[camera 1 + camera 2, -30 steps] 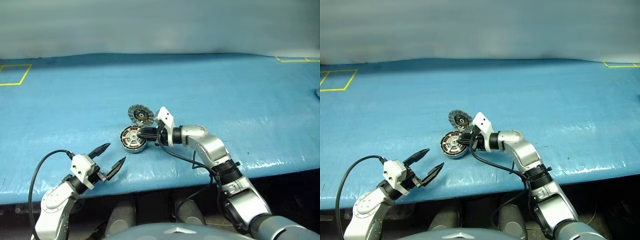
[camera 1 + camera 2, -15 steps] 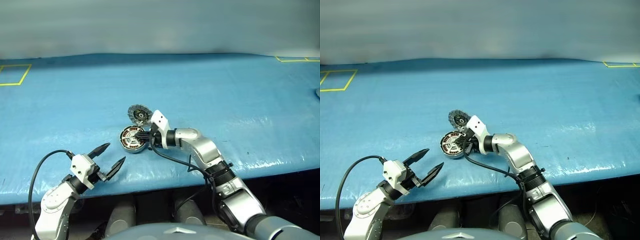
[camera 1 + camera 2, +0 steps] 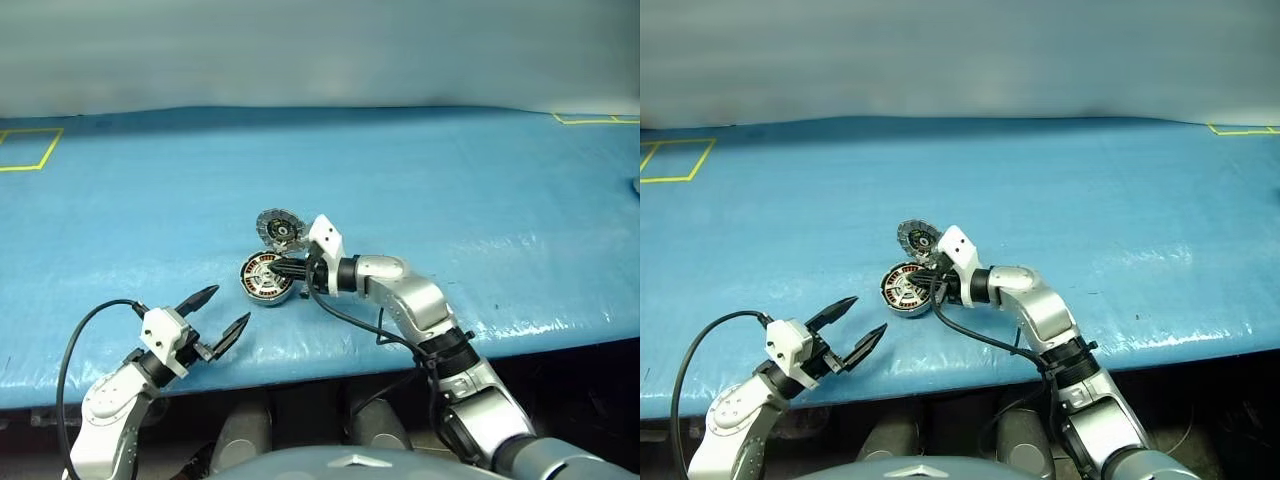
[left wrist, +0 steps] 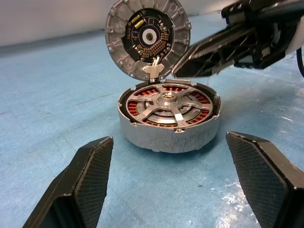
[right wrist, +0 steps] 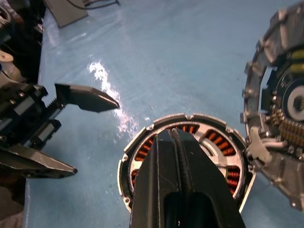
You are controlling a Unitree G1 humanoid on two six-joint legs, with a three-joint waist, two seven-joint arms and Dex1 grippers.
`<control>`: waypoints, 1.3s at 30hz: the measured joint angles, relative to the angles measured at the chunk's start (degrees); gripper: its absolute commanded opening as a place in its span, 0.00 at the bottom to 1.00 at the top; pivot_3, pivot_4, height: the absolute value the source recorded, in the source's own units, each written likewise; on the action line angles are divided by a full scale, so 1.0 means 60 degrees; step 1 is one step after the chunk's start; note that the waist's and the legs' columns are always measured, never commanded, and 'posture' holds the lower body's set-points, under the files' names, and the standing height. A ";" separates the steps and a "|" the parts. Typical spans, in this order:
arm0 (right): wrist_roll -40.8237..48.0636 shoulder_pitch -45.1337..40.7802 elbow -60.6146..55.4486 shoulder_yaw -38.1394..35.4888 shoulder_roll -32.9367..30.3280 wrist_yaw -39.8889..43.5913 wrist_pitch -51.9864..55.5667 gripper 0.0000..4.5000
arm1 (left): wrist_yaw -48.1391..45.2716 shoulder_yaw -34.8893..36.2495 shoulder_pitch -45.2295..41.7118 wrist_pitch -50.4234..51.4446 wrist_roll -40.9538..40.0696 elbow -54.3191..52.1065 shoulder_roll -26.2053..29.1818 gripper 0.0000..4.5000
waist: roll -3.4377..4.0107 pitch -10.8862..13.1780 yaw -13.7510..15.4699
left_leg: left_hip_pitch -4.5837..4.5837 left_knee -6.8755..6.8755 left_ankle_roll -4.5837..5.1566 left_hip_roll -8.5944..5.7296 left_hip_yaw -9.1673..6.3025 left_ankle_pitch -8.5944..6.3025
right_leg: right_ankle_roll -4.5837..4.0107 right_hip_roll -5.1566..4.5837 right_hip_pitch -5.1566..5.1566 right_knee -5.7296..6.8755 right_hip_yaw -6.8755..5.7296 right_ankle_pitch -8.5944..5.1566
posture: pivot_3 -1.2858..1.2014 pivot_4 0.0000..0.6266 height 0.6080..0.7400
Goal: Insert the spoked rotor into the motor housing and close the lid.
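Spoked rotor (image 4: 169,105) already sits inside motor housing (image 4: 169,132) at centre frame on the blue worktop (image 3: 480,190); lid (image 4: 147,38) stands upright, not closed. Right pincer (image 3: 277,268) pressed together, empty, over the housing; left pincer (image 3: 222,318) spread, lower left.

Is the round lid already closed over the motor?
No, the lid stands upright on its hinge, and the spoked rotor lies uncovered inside the motor housing.
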 measured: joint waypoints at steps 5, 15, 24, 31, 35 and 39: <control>-0.0046 0.0145 -0.0607 -0.0149 -0.0814 -0.0202 0.0226 0.01 | -0.0003 0.0002 -0.0127 -0.0002 -0.0001 0.0005 -0.0005 0.92 | -0.0001 0.0000 0.0038 | 0.0000 0.0004 0.0000 -0.0003 0.0001 0.0000 | 0.0000 -0.0003 0.0004 -0.0004 -0.0001 -0.0001 | 0.52 0.24 1.00; -0.0997 0.0019 0.0658 -0.0465 -0.1830 -0.1145 0.0057 0.01 | -0.0173 0.0008 -0.0257 0.0034 -0.0387 0.0020 -0.0076 0.92 | -0.0003 0.0000 0.0002 | 0.0000 -0.0006 0.0000 -0.0001 0.0006 0.0000 | -0.0001 -0.0002 0.0000 -0.0006 0.0000 -0.0001 | 0.52 0.24 1.00; -0.1506 -0.1879 0.4392 -0.0761 0.0030 -0.1693 -0.2778 0.01 | -0.0104 0.0001 -0.0434 0.0115 -0.0384 0.0021 -0.0113 0.92 | -0.0001 0.0003 -0.0085 | 0.0001 -0.0011 0.0000 -0.0002 0.0007 0.0000 | 0.0000 -0.0001 0.0001 -0.0005 0.0002 0.0004 | 0.52 0.24 1.00; -0.0655 -0.2292 0.4850 -0.1113 0.0534 -0.0218 -0.2869 0.01 | -0.0359 0.0071 0.0079 0.0329 -0.0817 -0.0086 -0.0055 0.92 | 0.0005 0.0006 -0.0078 | 0.0002 -0.0035 0.0002 -0.0002 -0.0001 -0.0001 | -0.0008 -0.0001 -0.0002 -0.0011 0.0000 0.0000 | 0.52 0.24 1.00; -0.0098 -0.2184 0.3970 -0.1159 0.0546 0.0384 -0.2245 0.01 | -0.0428 0.0169 0.0197 0.0415 -0.0977 -0.0099 -0.0006 0.92 | 0.0011 0.0010 -0.0094 | 0.0004 -0.0035 0.0002 -0.0001 0.0000 -0.0001 | -0.0010 0.0000 -0.0006 -0.0008 0.0000 -0.0002 | 0.52 0.24 1.00; 0.0050 -0.1891 0.3019 -0.1083 0.0513 0.0576 -0.1730 0.01 | -0.0463 0.0169 0.0245 0.0430 -0.0977 -0.0103 -0.0005 0.92 | 0.0011 0.0009 -0.0104 | 0.0006 -0.0035 0.0002 -0.0001 0.0000 -0.0001 | -0.0010 0.0000 -0.0005 -0.0007 0.0000 -0.0003 | 0.52 0.24 1.00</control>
